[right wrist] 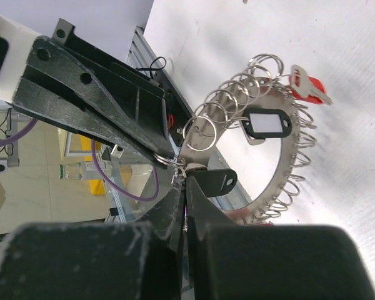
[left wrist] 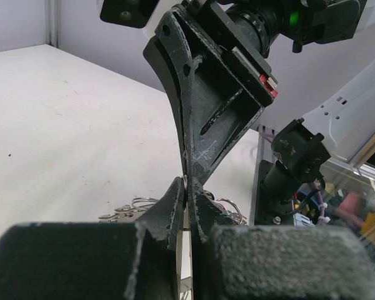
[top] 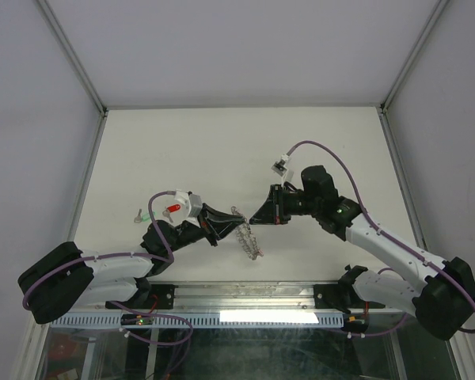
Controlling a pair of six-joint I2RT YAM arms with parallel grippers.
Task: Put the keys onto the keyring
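Note:
The keyring [right wrist: 289, 159] is a flat grey disc with small split rings [left wrist: 137, 204] all round its rim, held up on edge above the table [top: 249, 237]. My left gripper [top: 229, 226] is shut on its rim, pinching a small ring there [right wrist: 167, 160]. My right gripper [right wrist: 186, 178] meets it tip to tip and is shut at the base of a black-headed key [right wrist: 215, 182]. A red-headed key [right wrist: 306, 85] shows past the ring's far rim. A red key [top: 172, 208] and a green key [top: 143, 214] lie on the table left of my left wrist.
A black tag with a white label [right wrist: 267, 124] hangs on the keyring. The white table [top: 222, 150] stretches away behind both arms, with grey walls round it. The metal rail [top: 245, 294] and arm bases run along the near edge.

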